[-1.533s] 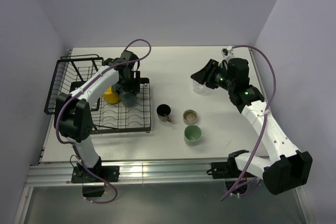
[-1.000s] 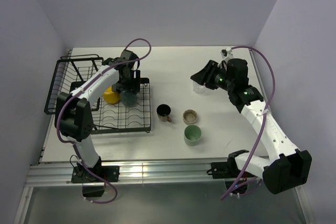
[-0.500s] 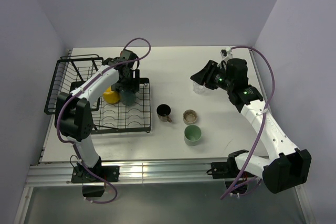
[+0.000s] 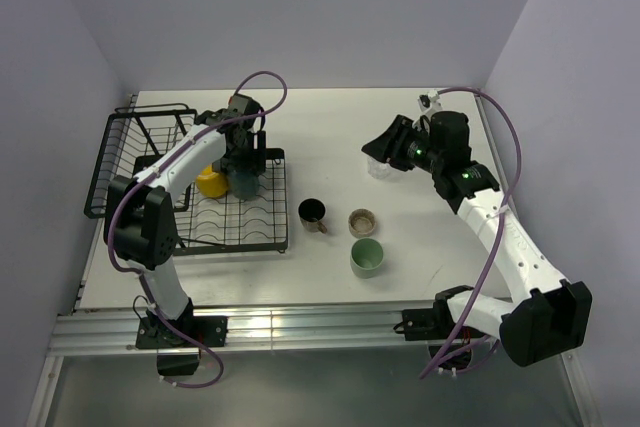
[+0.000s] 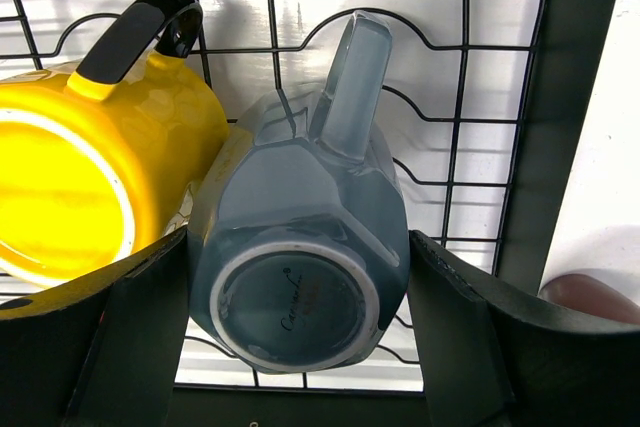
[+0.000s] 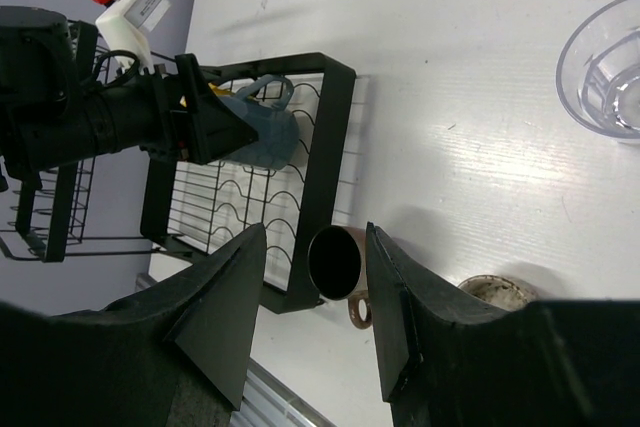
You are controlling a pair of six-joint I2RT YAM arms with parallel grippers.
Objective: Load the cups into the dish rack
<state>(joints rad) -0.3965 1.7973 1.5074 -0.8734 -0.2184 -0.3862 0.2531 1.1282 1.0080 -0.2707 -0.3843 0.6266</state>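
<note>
Left end effector [image 5: 300,287] clamps grey mug [image 5: 300,197] at dish rack [image 5: 522,147] — right end effector [image 6: 312,239] apart.

Left wrist view's edge crops the yellow mug [image 5: 90,177].

Walls [image 4: 300,7]: pale lilac, on three sides
Surface [image 4: 330,122]: white, matte
Near edge: aluminium rail [image 4: 320,325]
Light: even, soft shadows

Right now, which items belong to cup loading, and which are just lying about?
Job: dish rack, grey mug, yellow mug, black mug, beige-brown cup, pale green tumbler, clear glass.
Not job: table, purple cable.
</note>
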